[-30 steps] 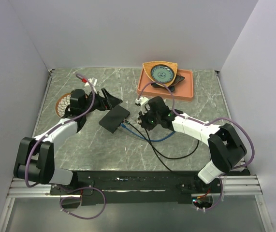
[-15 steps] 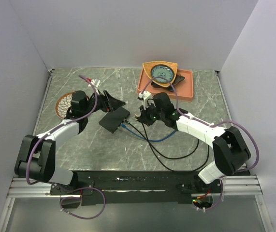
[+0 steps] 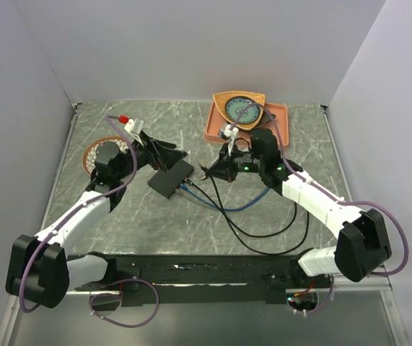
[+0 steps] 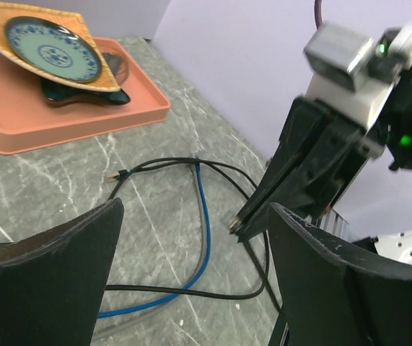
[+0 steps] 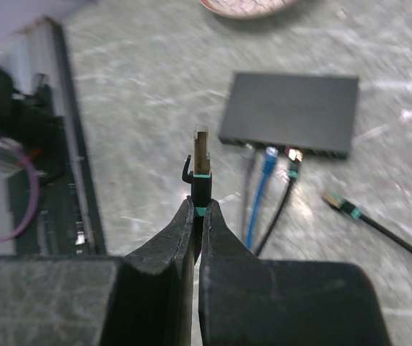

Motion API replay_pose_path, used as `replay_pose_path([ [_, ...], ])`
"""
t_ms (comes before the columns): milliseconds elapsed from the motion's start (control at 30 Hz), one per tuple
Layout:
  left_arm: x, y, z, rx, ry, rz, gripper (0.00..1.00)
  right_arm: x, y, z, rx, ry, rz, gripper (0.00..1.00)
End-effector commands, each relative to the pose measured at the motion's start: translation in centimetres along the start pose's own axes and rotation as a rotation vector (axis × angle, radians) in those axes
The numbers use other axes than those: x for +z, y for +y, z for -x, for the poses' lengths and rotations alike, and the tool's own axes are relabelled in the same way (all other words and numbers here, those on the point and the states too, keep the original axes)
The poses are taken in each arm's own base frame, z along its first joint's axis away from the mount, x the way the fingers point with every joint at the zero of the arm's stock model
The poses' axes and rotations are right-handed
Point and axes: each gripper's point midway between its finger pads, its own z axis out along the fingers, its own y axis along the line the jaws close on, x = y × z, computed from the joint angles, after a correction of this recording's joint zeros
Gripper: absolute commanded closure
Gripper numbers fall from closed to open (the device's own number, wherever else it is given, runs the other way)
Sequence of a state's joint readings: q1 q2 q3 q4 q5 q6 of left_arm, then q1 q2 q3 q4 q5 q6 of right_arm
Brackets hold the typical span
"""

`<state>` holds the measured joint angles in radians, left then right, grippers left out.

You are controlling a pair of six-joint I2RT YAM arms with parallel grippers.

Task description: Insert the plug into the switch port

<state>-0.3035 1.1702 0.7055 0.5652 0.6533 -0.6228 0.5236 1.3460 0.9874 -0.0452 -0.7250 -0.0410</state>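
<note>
The switch port edge belongs to a black box lying flat on the marbled surface, with the orange tray well behind it. I have my left claw near the box's far side, fingers spread wide and nothing between them. My right claw is pinching the plug, held off the surface. Its tip is aimed toward the port edge but apart from it. Three cables sit in that edge.
</note>
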Motion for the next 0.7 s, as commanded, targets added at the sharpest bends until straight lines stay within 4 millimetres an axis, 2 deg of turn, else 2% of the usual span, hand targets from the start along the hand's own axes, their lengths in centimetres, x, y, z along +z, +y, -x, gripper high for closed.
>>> replay_pose_path([
  [0,0.2,-2.8,1.6,0.093,-0.019,-0.093,0.14,-2.5,3.7,4.4,-0.101,-0.145,0.212,1.0],
  [100,0.2,-3.8,1.7,0.108,-0.012,-0.119,0.15,-3.6,4.1,4.8,-0.071,-0.164,0.264,1.0],
  [300,-0.1,-4.6,2.6,0.114,-0.044,-0.118,0.15,-4.1,4.3,5.2,-0.067,-0.171,0.261,1.0],
  [667,-0.3,-5.1,3.1,0.129,-0.047,-0.119,0.15,-3.8,4.0,5.4,-0.045,-0.169,0.258,1.0],
])
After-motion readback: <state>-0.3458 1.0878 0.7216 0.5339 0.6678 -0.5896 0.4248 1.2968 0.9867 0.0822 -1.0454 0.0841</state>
